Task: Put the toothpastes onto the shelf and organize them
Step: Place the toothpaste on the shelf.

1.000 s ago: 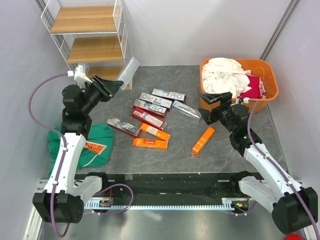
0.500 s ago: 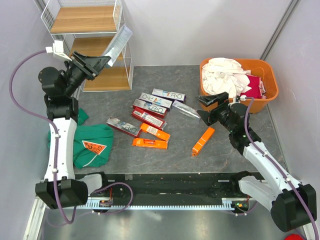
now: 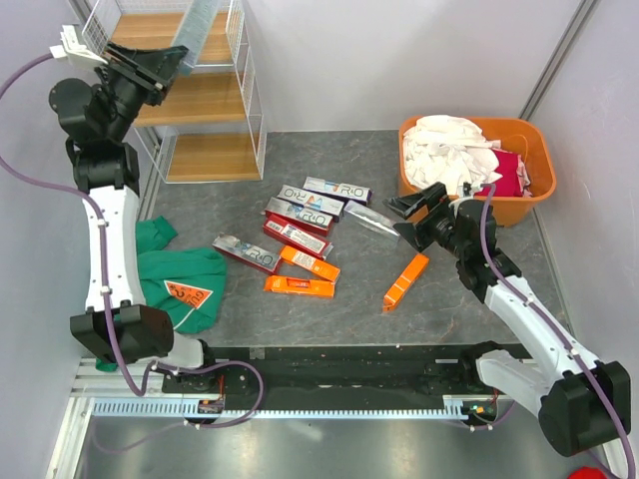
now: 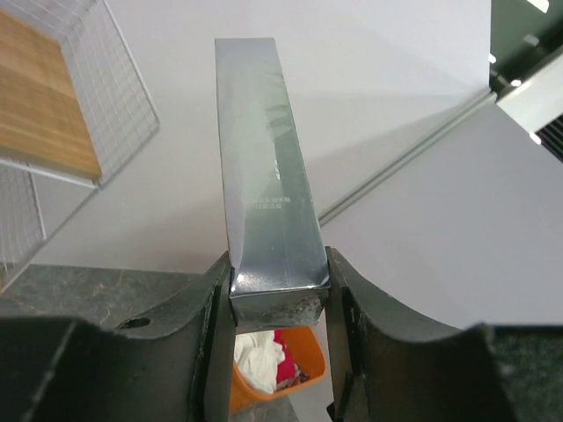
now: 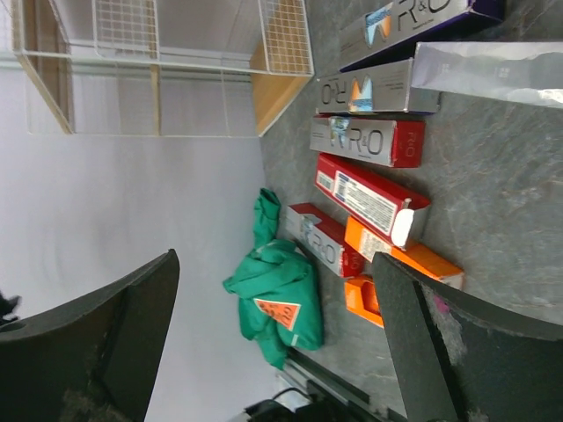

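You have ten toothpaste cartons in view: nine lying on the tabletop and one silver carton raised at the far left. Three of the ten are orange cartons. You also have one shelf with three wooden boards, one orange tub and one green cloth.

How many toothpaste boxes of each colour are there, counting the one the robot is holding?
Orange boxes: 3
Red boxes: 3
Silver or grey boxes: 3, with the silver box in the left gripper
Purple box: 1
Total: 10
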